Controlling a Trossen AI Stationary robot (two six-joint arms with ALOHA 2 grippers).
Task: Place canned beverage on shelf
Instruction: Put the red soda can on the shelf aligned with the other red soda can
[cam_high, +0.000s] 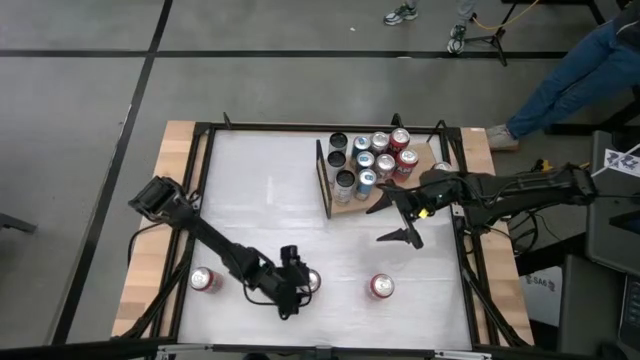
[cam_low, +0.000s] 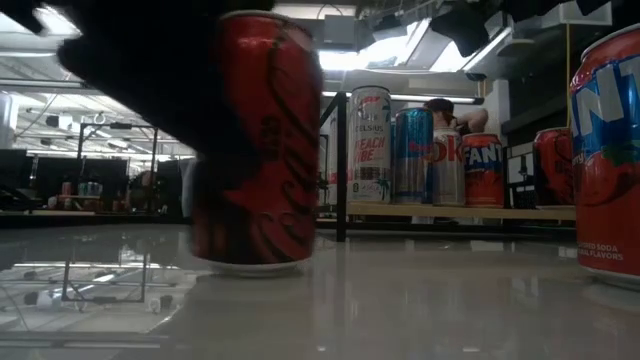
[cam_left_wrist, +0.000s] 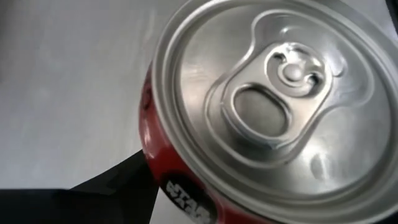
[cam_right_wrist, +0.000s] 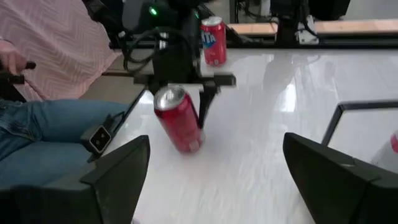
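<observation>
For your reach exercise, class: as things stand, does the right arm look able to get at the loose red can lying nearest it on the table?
Probably yes. The red can stands alone on bare tabletop, and the right end effector hovers open nearby with nothing between them.

We are seeing bright overhead room light glaring off glossy white tabletop (cam_low: 400, 310) in low view. Near red can (cam_low: 258, 140) is sitting backlit, blurred and dark. Can lid (cam_left_wrist: 273, 99) in left wrist view is showing soft focus, sheen.
</observation>
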